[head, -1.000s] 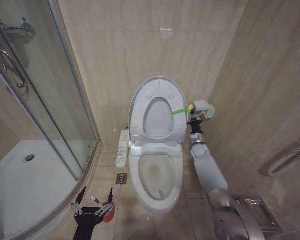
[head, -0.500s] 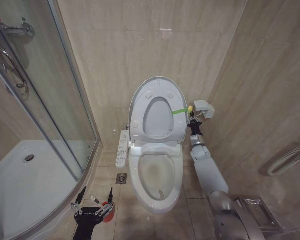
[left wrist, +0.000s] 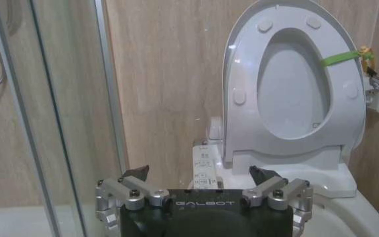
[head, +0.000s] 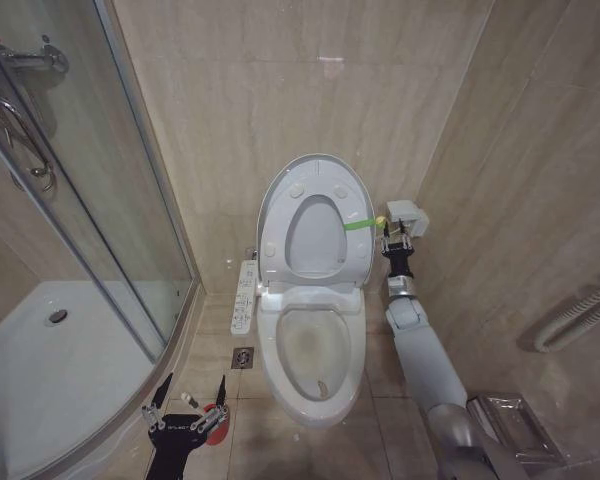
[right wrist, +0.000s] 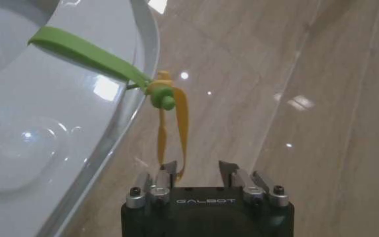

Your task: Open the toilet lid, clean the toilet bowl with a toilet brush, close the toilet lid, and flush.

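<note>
Two pincers are in play. The right pincer (head: pixel 393 233) is raised beside the upright toilet lid (head: pixel 315 172), close to a small white wall box (head: pixel 408 218); in its wrist view its fingers (right wrist: pixel 166 170) stand a narrow way apart with a yellow strap (right wrist: pixel 175 128) hanging down between them, though whether they actually pinch it is hard to tell. The left pincer (head: pixel 187 388) hangs low by the floor, near the shower's glass door (head: pixel 100 200), its two dark fingertips (left wrist: pixel 136 172) spread wide around nothing.

One toilet lid stands open, leaning back to the wall, its long axis running up and down, underside facing the room. Four small round bumpers show on that underside. One seat ring (head: pixel 316 240) is raised against it, and one green band (head: pixel 358 223) crosses the ring's edge on the right pincer's side, knotted to the yellow strap.

One toilet bowl (head: pixel 313 350) lies below, its long axis pointing from the wall toward the robot, brownish stain inside. One white control panel (head: pixel 246 296) sits along its side.
</note>
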